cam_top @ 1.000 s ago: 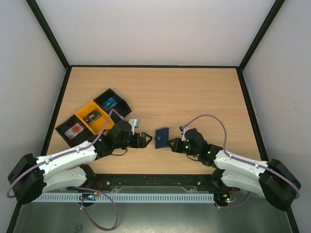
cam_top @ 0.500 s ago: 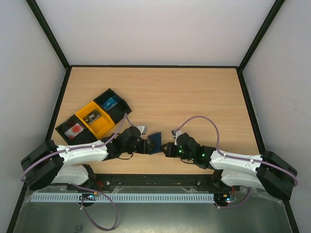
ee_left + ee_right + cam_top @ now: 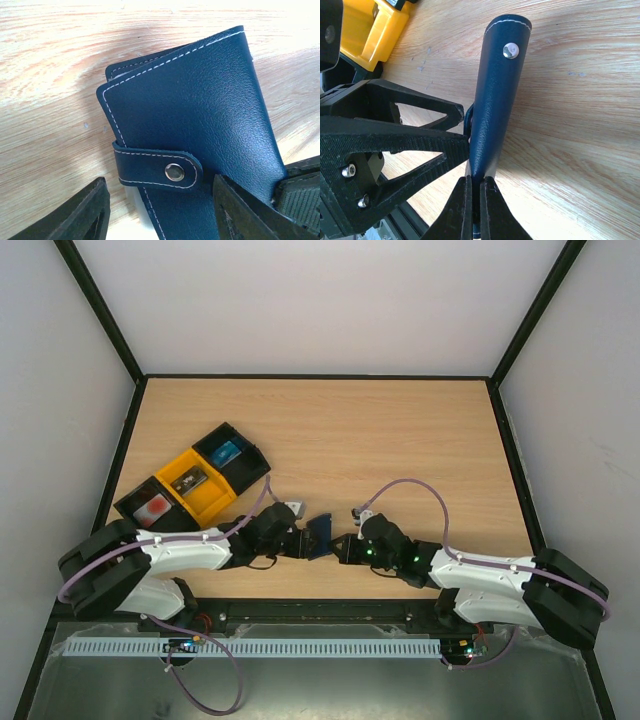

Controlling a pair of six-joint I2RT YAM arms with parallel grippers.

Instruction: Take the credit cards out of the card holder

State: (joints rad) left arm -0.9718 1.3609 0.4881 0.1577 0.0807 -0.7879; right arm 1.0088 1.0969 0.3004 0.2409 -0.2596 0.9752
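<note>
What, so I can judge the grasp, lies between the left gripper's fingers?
The wallet's snap tab, plain in the left wrist view; the fingers stand apart.

Card holder (image 3: 320,534) is being flanked at the table's (image 3: 400,440) near edge: left gripper (image 3: 299,540) leftward, right gripper (image 3: 339,545) rightward; trays (image 3: 210,498) being kept far-left.

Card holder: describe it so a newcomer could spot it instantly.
On the wooden table, look near the middle of the front edge. The card holder is pinched there by the right gripper. It is a small navy wallet with white stitching and a snap tab, unlike the open black and yellow trays.
</note>
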